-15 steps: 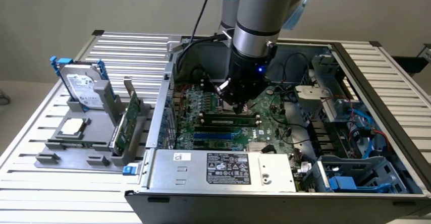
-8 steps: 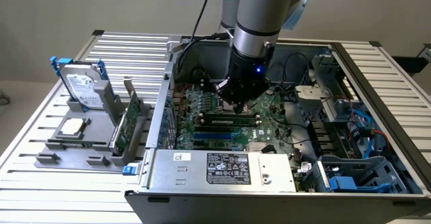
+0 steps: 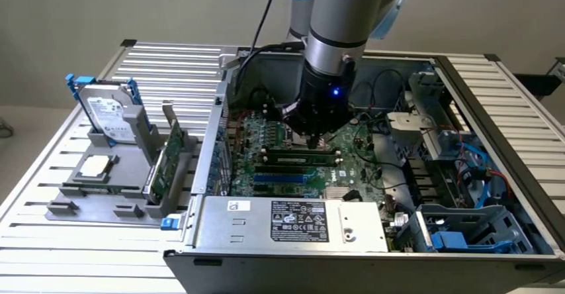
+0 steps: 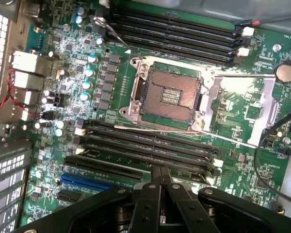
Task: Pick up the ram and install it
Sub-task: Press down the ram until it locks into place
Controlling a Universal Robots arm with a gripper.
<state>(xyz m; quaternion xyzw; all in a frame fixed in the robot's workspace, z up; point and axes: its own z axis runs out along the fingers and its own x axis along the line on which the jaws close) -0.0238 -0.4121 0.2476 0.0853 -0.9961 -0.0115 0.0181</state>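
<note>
Gripper [image 4: 161, 182] at lower centre of wrist frame — jaws shut, nothing visibly held. Ram [image 3: 303, 154] seated in motherboard [image 4: 233, 160] slot directly beneath fingertips — long axis across frame.

End effector [image 3: 315, 137] inside the computer case [image 3: 494, 241], above the motherboard [image 3: 353, 168].

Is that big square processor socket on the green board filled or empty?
Empty. The processor socket shows its bare brownish contact field inside the metal frame, with no chip or cooler on it.
</note>
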